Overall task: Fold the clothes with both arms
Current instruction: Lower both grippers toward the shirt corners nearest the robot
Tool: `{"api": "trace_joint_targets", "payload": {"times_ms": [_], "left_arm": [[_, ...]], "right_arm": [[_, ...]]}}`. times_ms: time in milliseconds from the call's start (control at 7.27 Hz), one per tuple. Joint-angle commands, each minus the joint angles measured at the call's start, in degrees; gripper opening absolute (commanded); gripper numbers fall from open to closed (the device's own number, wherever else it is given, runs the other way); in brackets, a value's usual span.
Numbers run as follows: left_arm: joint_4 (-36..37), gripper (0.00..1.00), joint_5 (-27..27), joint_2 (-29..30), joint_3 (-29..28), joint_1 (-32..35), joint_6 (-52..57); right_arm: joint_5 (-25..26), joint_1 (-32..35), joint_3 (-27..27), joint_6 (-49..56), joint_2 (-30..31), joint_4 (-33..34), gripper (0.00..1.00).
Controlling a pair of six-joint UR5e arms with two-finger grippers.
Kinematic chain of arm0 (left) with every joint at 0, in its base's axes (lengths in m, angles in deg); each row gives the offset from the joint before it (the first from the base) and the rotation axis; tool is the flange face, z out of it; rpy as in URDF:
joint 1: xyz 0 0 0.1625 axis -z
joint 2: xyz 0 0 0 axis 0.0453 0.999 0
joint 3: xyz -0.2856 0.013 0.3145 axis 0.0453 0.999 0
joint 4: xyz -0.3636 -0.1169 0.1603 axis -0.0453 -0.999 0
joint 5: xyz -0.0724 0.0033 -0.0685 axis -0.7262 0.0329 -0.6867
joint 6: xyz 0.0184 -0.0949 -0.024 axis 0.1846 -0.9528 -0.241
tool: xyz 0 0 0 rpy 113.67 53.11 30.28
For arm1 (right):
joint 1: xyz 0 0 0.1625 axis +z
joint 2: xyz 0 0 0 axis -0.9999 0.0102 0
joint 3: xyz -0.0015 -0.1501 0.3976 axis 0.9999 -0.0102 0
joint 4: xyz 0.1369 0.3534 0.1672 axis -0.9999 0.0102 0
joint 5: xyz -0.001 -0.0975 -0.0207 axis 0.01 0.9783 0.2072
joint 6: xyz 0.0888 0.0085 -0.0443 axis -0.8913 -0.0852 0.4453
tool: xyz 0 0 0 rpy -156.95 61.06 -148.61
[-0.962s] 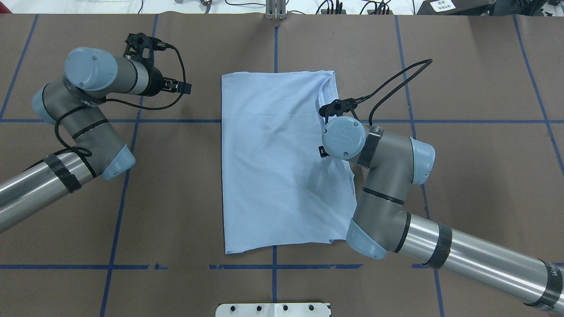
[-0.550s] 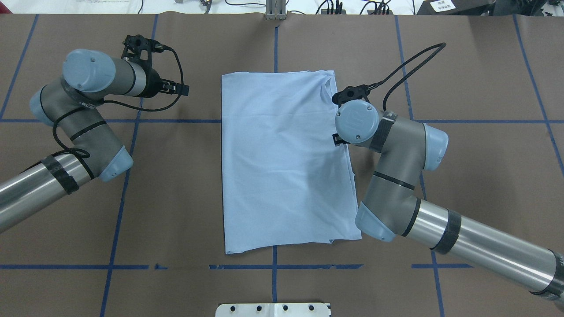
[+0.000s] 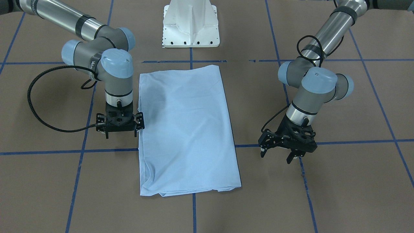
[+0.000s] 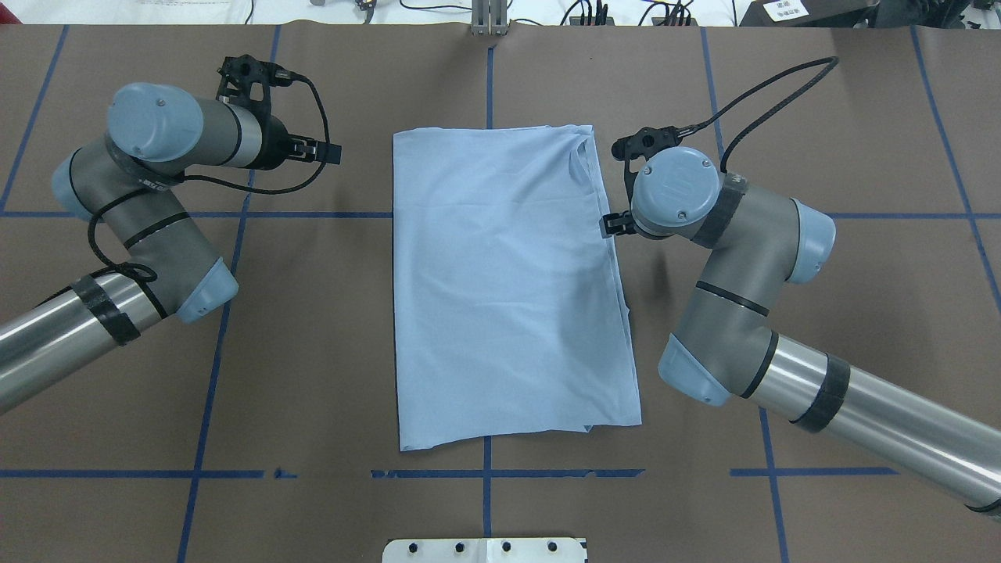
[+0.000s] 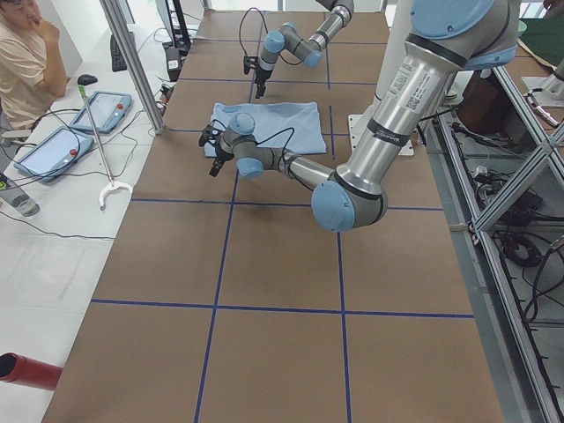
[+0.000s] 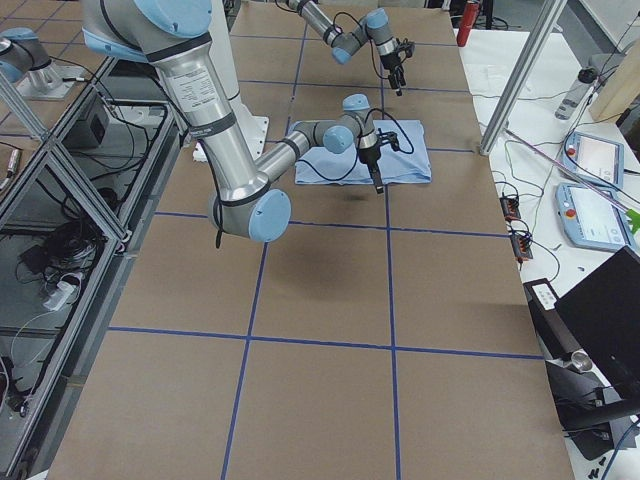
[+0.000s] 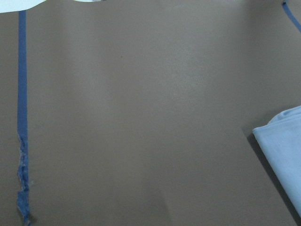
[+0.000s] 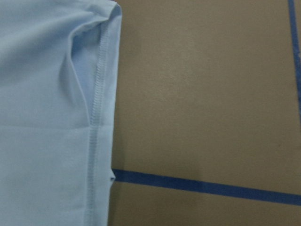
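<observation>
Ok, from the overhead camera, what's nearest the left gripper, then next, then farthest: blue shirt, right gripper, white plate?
1. Blue shirt, just right of the left gripper.
2. Right gripper, at the shirt's other side.
3. White plate, bottom edge.

The overhead view looks forward and down from behind the robot, its base (image 4: 485,550) at the bottom edge and the shirt (image 4: 500,289) mid-frame. The front view faces back from across the table (image 3: 323,194), steeply down, so the base sits at the top and left and right swap. The two side views look along the table from its ends, high and far back (a person (image 5: 22,62) shows at the edge of the left one). Each wrist view looks down from close: the left one catches a shirt corner, the right one a seamed shirt edge and a tape line (image 8: 207,187).
</observation>
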Motion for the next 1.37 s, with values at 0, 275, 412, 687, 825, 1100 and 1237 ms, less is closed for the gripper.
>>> {"api": "trace_joint_targets", "payload": {"times_ms": [0,275,412,687,825,1100,1237], "left_arm": [[0.67,1.0,0.02,-0.19,5.79,-2.11,-6.33],[0.67,1.0,0.37,-6.4,16.66,-7.38,-14.23],[0.67,1.0,1.41,-11.13,23.07,-11.32,-18.71],[0.67,1.0,7.37,-18.18,32.68,-20.89,-26.97],[0.67,1.0,11.4,-20.12,34.54,-25.81,-32.06],[0.67,0.66,22.28,-20.58,33.95,-35.4,-46.18],[0.76,0.58,24.52,-20.41,32.73,-37.53,-49.48]], "right_arm": [[-4.15,0.13,1.05,-9.55,4.29,-17.35,1.0],[-3.73,-1.96,9.18,-21.75,8.84,-18.55,1.0],[-2.25,-4.59,14.45,-29.82,13.05,-19.42,1.0],[8.25,-13.88,22.12,-41.27,20.71,-24.06,1.0],[15.01,-18.45,23.72,-46.38,21.79,-24.43,1.0],[20.44,-22.01,23.91,-47.66,21.71,-24.44,1.0],[20.44,-22.02,23.91,-47.66,21.71,-24.44,1.0]]}}
